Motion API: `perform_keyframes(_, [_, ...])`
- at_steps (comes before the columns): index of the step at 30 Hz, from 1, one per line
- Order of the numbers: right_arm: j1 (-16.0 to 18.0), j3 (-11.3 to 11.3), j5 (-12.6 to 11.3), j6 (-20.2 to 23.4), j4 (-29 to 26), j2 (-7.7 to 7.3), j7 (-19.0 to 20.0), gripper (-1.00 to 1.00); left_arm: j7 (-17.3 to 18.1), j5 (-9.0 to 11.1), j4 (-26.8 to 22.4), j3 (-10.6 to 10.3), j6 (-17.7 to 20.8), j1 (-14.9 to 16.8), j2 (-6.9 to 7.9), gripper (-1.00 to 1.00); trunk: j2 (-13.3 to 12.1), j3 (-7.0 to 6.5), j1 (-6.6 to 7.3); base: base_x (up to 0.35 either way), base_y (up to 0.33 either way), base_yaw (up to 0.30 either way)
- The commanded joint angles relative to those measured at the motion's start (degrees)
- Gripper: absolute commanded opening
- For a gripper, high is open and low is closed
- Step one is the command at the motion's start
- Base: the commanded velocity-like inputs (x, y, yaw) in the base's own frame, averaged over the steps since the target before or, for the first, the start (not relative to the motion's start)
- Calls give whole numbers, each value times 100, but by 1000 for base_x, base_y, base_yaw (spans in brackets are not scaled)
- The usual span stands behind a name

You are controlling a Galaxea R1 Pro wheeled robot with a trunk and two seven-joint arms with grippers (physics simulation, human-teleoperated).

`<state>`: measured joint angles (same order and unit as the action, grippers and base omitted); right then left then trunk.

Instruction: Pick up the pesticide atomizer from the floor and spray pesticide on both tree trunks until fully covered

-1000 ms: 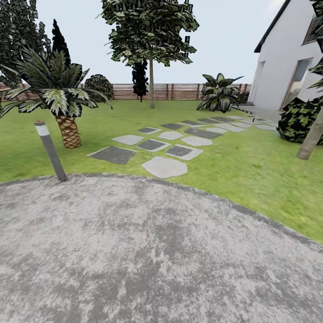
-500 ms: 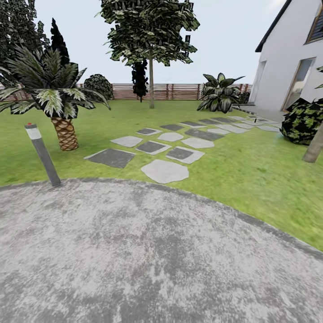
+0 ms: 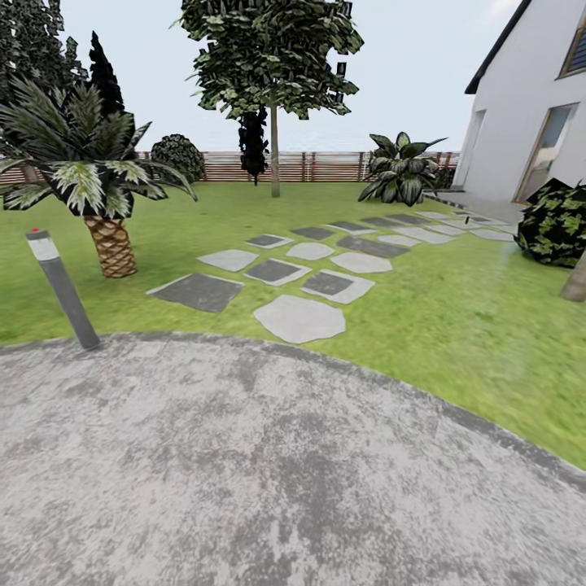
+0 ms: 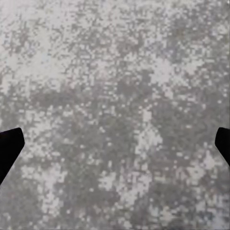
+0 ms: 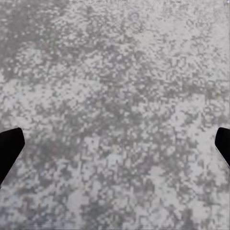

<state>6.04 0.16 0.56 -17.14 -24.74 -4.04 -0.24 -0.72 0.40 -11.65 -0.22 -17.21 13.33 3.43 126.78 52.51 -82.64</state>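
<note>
Beyond the gravel floor is a path of pale and dark grey stone slabs [image 3: 299, 317] running through the grass toward the house. A tiny dark upright speck [image 3: 466, 218] stands on the far slabs, too small to identify. A tall tree with a bare trunk [image 3: 275, 155] rises at the back by the fence. The foot of a thick grey-brown tree trunk [image 3: 576, 282] leans at the right edge. My left gripper [image 4: 115, 148] hangs open over mottled gravel, its dark fingertips [image 4: 8, 148] far apart. My right gripper [image 5: 115, 148] is open over the same gravel.
I stand on a round gravel patch [image 3: 268, 472] bordered by lawn. A grey bollard light [image 3: 62, 289] leans at its left edge, with a short palm [image 3: 104, 236] behind it. A dark bush [image 3: 560, 224] and a white house [image 3: 529, 106] are at the right, a slatted fence [image 3: 325, 166] behind.
The whole head view has shifted, so the camera has moved forward: bollard and palm slid left, the right trunk slid toward the frame edge. Nothing in the scene moved itself.
</note>
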Motion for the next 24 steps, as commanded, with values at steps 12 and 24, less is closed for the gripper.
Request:
perform_keyframes(12, [3, 4, 6, -17, 4, -1, -2, 100, -7, 4, 5, -4, -19, 3, 0, 100, 2, 5, -2, 339, 0, 0])
perform_keyframes(24, [3, -26, -19, -24, 18, 12, -11, 100, -7, 4, 2, -4, -19, 3, 16, 100, 2, 5, -2, 339, 0, 0])
